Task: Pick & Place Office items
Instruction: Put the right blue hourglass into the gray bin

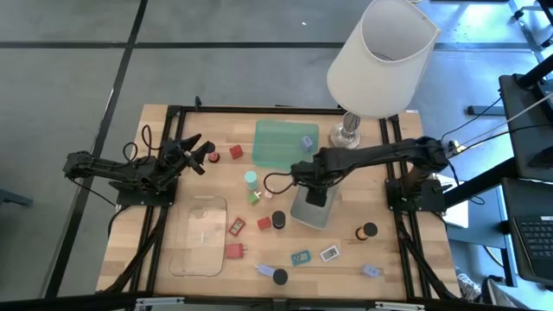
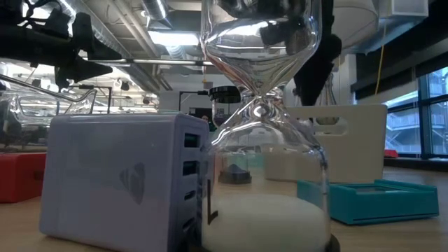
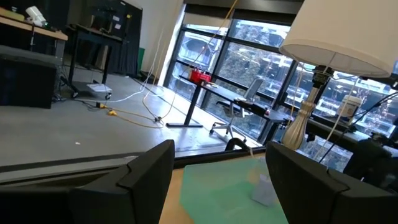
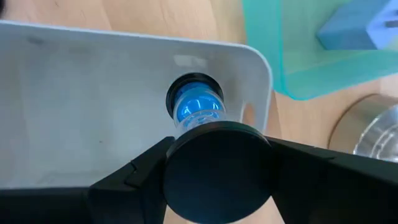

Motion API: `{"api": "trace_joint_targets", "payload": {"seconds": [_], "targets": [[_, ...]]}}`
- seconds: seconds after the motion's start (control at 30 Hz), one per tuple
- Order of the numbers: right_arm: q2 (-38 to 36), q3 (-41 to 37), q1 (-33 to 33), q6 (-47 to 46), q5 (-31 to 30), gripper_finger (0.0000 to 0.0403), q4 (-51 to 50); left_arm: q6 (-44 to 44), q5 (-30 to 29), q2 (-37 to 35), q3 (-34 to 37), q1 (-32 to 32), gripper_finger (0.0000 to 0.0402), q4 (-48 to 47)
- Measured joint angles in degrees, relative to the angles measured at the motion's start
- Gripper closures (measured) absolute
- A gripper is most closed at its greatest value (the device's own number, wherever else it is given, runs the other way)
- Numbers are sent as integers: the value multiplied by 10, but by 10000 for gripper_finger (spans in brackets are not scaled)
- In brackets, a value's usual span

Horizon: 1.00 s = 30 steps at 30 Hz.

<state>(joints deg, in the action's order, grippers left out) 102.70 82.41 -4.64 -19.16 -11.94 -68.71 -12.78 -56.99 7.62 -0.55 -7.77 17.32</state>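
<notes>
Overhead, the wooden counter (image 1: 173, 294) carries a green tray (image 1: 276, 142) near its far edge, a grey tray (image 1: 321, 214) at centre and a clear tray (image 1: 194, 246) toward the left front. The right pincer (image 1: 316, 197) hangs over the grey tray, its two dark fingers (image 4: 124, 177) clamped on an hourglass (image 4: 205, 143) with black round end caps and blue filling, held upright above the tray floor; whether the lower cap touches the tray cannot be told. The left pincer (image 1: 200, 149) sits near the counter's left far corner, raised and level, fingers (image 3: 149, 171) apart with nothing between them, pointing across toward the green tray.

The remaining office items lie scattered on the counter. A pale blue-grey piece (image 1: 307, 141) rests inside the green tray. A red block (image 1: 236, 152) lies just left of that tray, near the left pincer. A teal disc (image 1: 251, 177) sits between the green and clear trays. Further red blocks (image 1: 235, 250) lie beside the clear tray's right edge. A black round cap (image 1: 278, 219) stands just left of the grey tray; another (image 1: 369, 230) stands well to its right. Two small labelled cards (image 1: 329, 253) lie near the front edge, with a second hourglass (image 2: 262, 126) and a pale charger block (image 2: 119, 182) close to the low camera. A white-shaded lamp (image 1: 380, 56) stands at the far edge.
</notes>
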Motion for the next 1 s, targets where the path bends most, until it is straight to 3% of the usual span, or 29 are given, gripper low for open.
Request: {"api": "trace_joint_targets", "payload": {"seconds": [0.67, 1.0], "targets": [[39, -1, 6, 47, 25, 188, 45, 0, 0, 0, 0, 0, 151, -9], [39, 0, 6, 68, 23, 135, 42, 0, 0, 0, 0, 0, 151, -9]]}}
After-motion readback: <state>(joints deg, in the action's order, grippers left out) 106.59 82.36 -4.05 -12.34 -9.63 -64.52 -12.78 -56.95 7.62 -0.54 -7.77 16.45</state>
